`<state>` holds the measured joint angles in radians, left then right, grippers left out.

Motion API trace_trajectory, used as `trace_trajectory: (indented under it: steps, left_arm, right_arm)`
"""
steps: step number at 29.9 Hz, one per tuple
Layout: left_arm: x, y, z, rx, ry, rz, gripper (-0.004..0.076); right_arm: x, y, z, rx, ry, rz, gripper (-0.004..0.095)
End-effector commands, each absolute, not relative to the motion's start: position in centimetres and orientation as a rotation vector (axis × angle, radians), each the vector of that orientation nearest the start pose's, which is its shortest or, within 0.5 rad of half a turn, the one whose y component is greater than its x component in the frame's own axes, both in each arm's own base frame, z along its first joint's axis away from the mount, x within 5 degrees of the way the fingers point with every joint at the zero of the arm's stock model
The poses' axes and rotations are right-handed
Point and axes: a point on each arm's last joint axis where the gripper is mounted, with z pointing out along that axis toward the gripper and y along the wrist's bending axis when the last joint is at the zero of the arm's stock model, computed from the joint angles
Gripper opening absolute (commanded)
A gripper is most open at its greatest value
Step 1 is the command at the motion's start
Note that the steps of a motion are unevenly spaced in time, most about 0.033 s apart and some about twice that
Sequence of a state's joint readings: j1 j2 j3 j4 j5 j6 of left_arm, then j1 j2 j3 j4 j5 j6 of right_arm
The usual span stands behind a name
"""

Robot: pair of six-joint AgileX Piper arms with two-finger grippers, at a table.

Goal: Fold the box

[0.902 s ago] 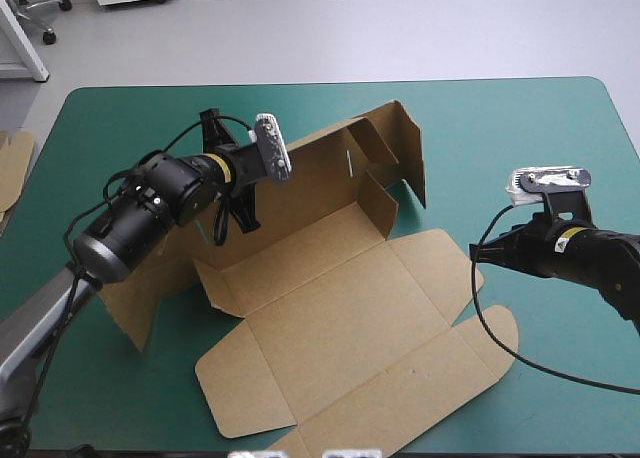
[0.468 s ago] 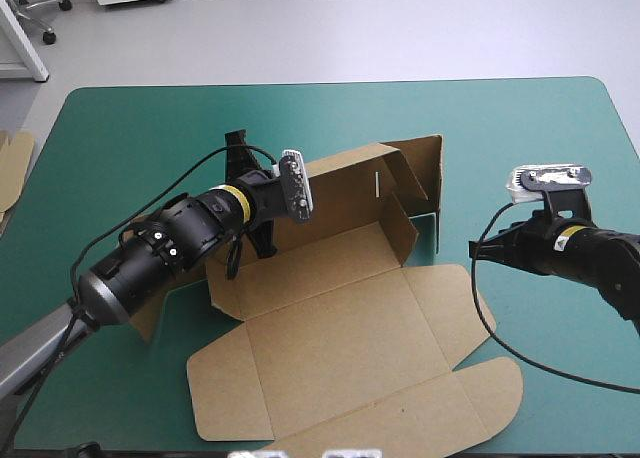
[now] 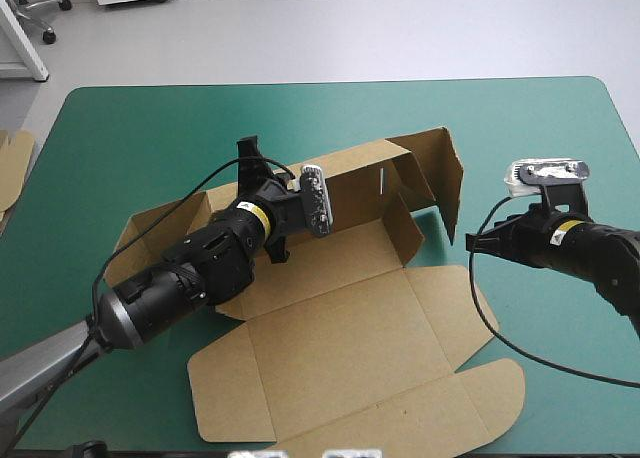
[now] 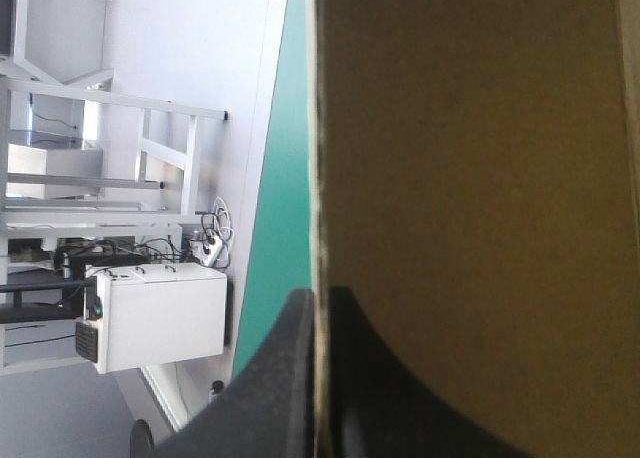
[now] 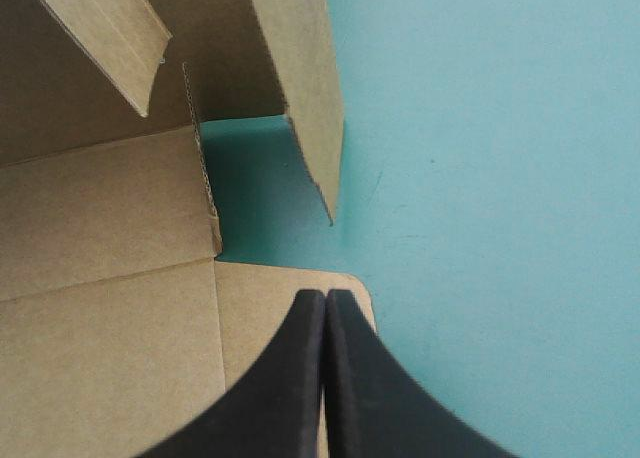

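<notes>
Since just before, the left gripper (image 3: 247, 148) has been shifted to the right together with the far wall of the box (image 3: 340, 328), and that wall is now being held more upright. The right gripper (image 3: 472, 246) has hardly been moved.

The brown box is lying near the middle of the table (image 3: 560, 118), on the teal-green cover (image 3: 150, 118). Its base and near panels are lying flat, with rounded flaps (image 3: 495, 378) spread towards the near right. The far wall is being kept raised, and the end flap (image 3: 450, 178) at its right is being turned towards the near side.

The left gripper (image 4: 320, 300) is being kept clenched on the edge of the far wall. In the left wrist view the brown board of the box (image 4: 470, 178) is seen pinched between the two black fingers (image 4: 280, 388), and the cover is running away along the wall's far side.

The right gripper (image 5: 325, 300) is being held just right of the box, its black fingers pressed together into one point and grasping nothing. In the right wrist view its tip is seen over the rounded corner of a flat flap (image 5: 260, 298), with the upright end flap (image 5: 300, 88) ahead of it. The flat flap is not being touched.

More board (image 3: 12, 163) is lying at the table's left edge.
</notes>
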<state>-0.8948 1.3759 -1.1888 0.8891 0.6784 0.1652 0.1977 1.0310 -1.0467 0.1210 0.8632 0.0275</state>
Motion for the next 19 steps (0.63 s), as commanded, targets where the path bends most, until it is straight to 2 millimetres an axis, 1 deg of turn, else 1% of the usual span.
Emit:
trace_trajectory:
  steps: [1, 5, 7, 10, 12, 15, 19]
  left_arm:
    - [21.3, -20.8, 38.6, 1.426, 1.405, 0.586, -0.0014]
    - [21.0, -21.1, 38.4, 1.418, 1.435, 0.54, -0.0014]
    - [21.0, -21.1, 38.3, 1.423, 1.429, 0.546, -0.0014]
    - [21.0, -21.1, 37.4, 1.451, 1.425, 0.558, -0.0014]
    - [20.9, -21.1, 36.3, 1.483, 1.426, 0.553, -0.0014]
    - [20.6, -21.1, 34.8, 1.529, 1.422, 0.541, -0.0014]
    - [20.6, -21.2, 34.5, 1.54, 1.409, 0.533, -0.0014]
  right_arm:
    - [19.8, 5.0, 38.6, -0.163, 2.219, 0.293, -0.0033]
    - [19.8, 5.0, 38.5, -0.163, 2.23, 0.294, -0.0033]
    - [19.7, 5.2, 38.7, -0.154, 2.224, 0.326, -0.0034]
    - [19.9, 5.3, 40.0, -0.168, 2.182, 0.336, -0.0034]
    - [20.2, 5.4, 40.9, -0.174, 2.177, 0.335, -0.0034]
    - [20.7, 5.5, 41.6, -0.182, 2.188, 0.337, -0.0034]
    - [21.7, 5.7, 42.3, -0.176, 2.165, 0.346, -0.0034]
